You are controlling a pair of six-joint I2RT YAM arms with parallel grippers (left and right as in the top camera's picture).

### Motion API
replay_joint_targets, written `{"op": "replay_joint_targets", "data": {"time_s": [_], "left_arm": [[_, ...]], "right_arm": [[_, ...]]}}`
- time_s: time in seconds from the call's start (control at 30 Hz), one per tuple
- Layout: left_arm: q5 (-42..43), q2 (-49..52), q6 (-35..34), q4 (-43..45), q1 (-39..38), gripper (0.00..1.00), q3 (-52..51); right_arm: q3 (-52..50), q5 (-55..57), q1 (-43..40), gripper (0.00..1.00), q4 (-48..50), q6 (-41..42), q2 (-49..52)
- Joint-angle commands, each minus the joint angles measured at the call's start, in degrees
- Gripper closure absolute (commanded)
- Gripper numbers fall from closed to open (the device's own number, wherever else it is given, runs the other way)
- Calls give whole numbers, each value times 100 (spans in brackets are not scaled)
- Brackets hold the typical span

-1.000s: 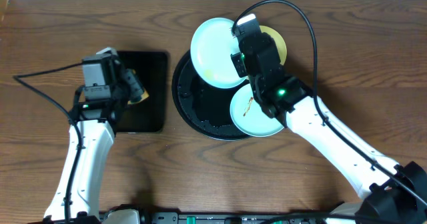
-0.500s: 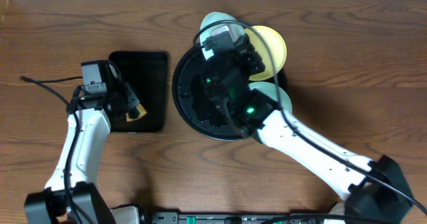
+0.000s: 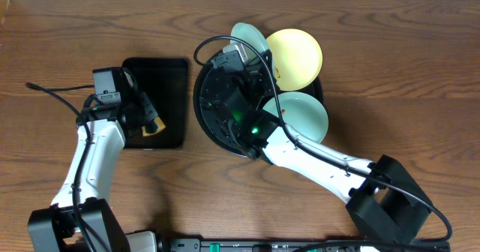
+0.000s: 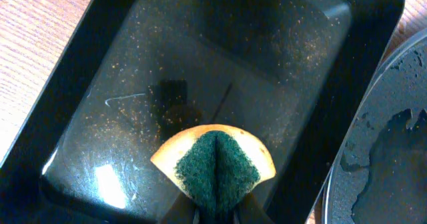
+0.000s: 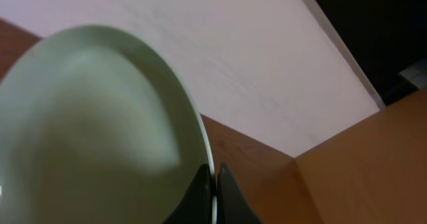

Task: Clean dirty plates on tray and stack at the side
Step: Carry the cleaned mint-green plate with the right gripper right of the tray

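Note:
My right gripper (image 3: pixel 250 52) reaches over the round black tray (image 3: pixel 212 108) and is shut on the rim of a pale mint plate (image 3: pixel 249 36), which it holds tipped up on edge at the tray's far side. In the right wrist view this plate (image 5: pixel 100 131) fills the left, its rim pinched between my right gripper's (image 5: pixel 215 174) jaws. A yellow plate (image 3: pixel 294 57) lies at the tray's far right and a second mint plate (image 3: pixel 298 117) at its near right. My left gripper (image 3: pixel 147 121) is shut on a folded green-and-yellow sponge (image 4: pixel 215 167) above the small rectangular tray.
The rectangular black tray (image 3: pixel 161 76) lies left of the round tray, speckled and wet in the left wrist view (image 4: pixel 200 64). The round tray's wet floor (image 4: pixel 387 137) shows at that view's right edge. Brown wood tabletop (image 3: pixel 390 79) surrounds both. My right arm's cable loops over the round tray.
My right gripper has turned above the round tray, tipping its mint plate from flat to on edge and uncovering the second mint plate. My left arm moved slightly toward me with the sponge.

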Motion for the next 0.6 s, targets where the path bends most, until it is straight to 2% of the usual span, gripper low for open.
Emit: {"op": "replay_joint_targets", "data": {"time_s": [0.0,0.3,0.4,0.47,0.57], "left_arm": [[74,28,92,-11,17,92,48],[177,28,90,-9,17,92,48],[291,28,87,-9,17,92,48],[291,28,87,22,17,93,48],[291,28,87,61,17,92,48]], "right_arm": [[92,20,20,99,90,-68,-22],[92,-20,26,99,35,-55,-24],[94,-31,15,99,24,203,-114],[94,-400,-35,99,-83,337,-240],[98,-1576,-208,99,-566,776,-549]]}}
